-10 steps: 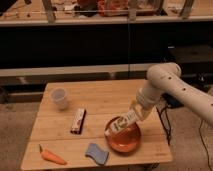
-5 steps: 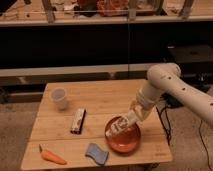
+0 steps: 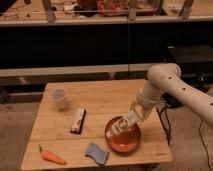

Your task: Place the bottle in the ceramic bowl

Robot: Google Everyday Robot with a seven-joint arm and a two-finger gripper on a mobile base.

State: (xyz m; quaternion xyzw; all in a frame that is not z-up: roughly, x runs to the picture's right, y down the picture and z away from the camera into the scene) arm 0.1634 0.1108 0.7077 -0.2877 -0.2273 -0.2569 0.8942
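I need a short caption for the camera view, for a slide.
The gripper, shut on the tilted bottle, holds it over the ceramic bowl on the wooden table.

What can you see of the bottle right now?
The bottle is slim, white and plastic-looking, with a reddish-brown label. It is tilted, its lower end pointing down-left over the ceramic bowl and its upper end up-right. The gripper, above the bowl's far right edge, is shut on that upper end. I cannot tell whether the lower end touches the bowl's inside.
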